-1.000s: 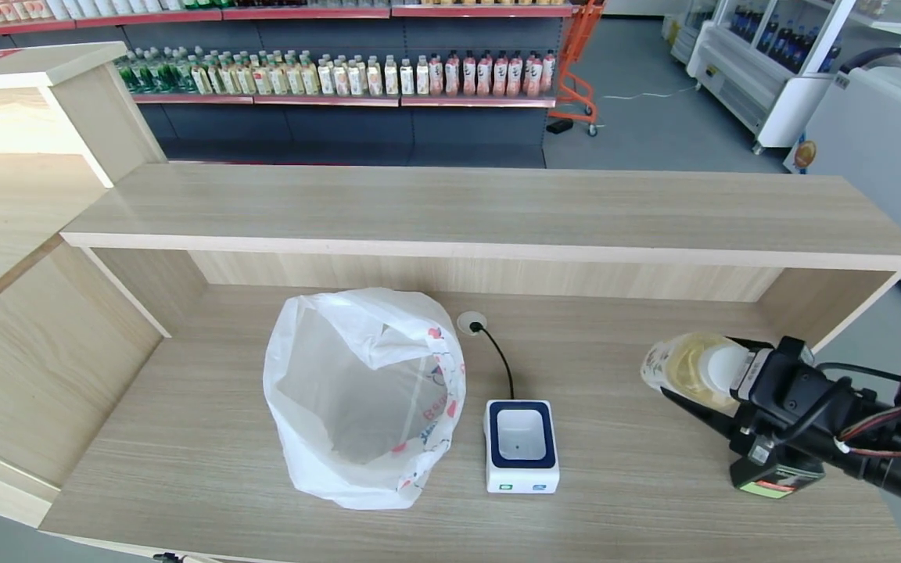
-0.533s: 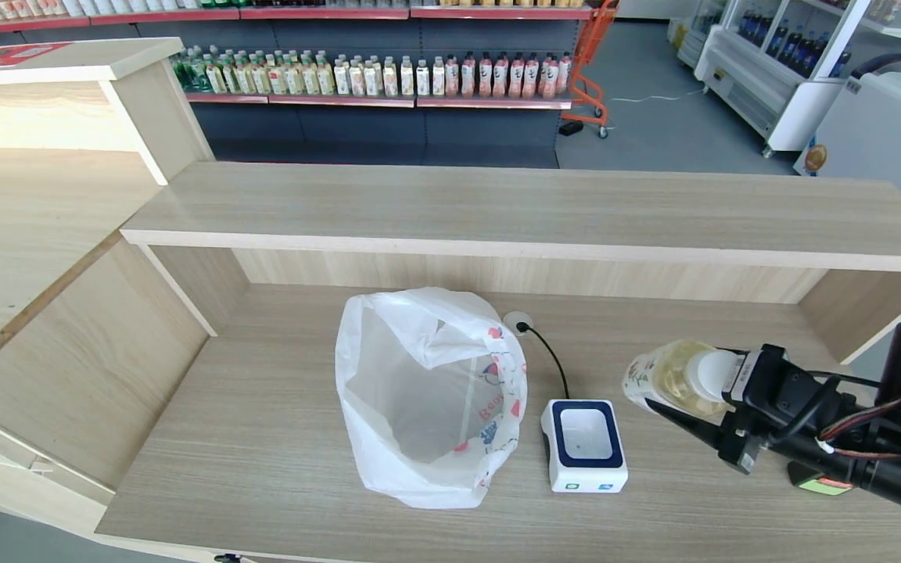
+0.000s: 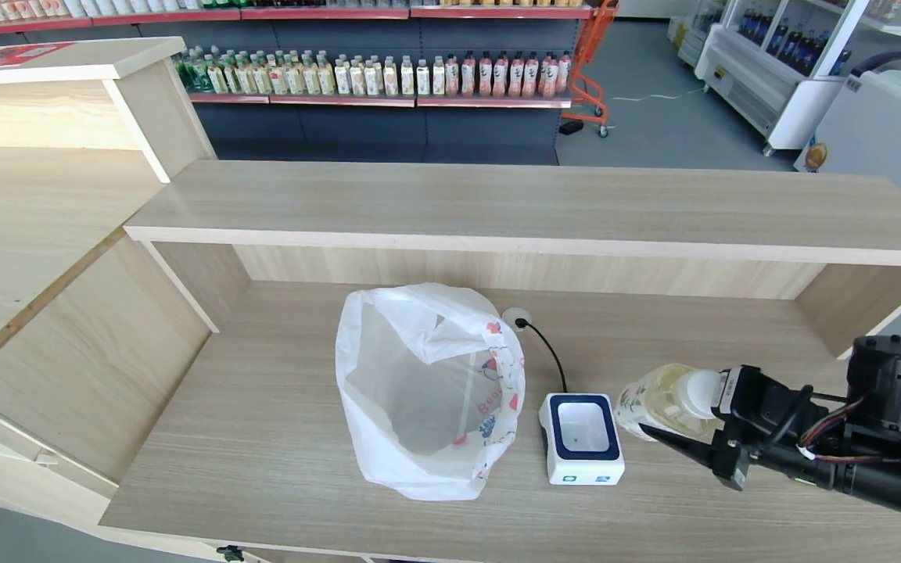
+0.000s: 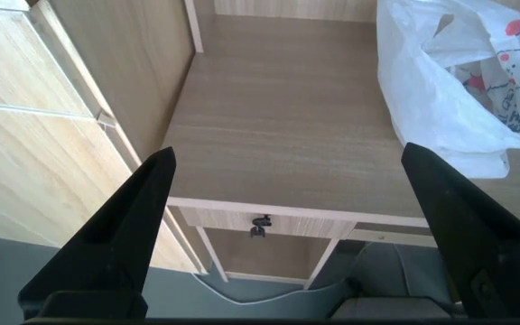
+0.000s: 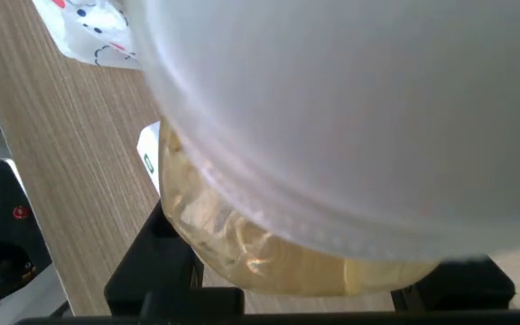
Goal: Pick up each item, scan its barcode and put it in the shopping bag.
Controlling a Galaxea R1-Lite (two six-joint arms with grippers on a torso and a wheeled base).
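My right tool (image 3: 673,410) is clenched on the bottle (image 3: 654,395) of yellowish liquid, with the scanner (image 3: 582,438) just beyond it and the open shopping bag (image 3: 427,391) farther. My left tool (image 4: 287,181) hangs spread.

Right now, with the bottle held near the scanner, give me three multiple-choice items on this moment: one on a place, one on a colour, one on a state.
1. The white scanner with the dark blue frame stands: A) on the upper ledge; B) right of the white plastic shopping bag; C) on the floor.
2. The pale yellow drink bottle has a cap coloured: A) white; B) red; C) green.
3. The right gripper is: A) open and empty; B) shut on nothing; C) shut on the bottle.
Answers: B, the head view shows it just beside the bag; A, the cap is white; C, its fingers clamp the bottle.
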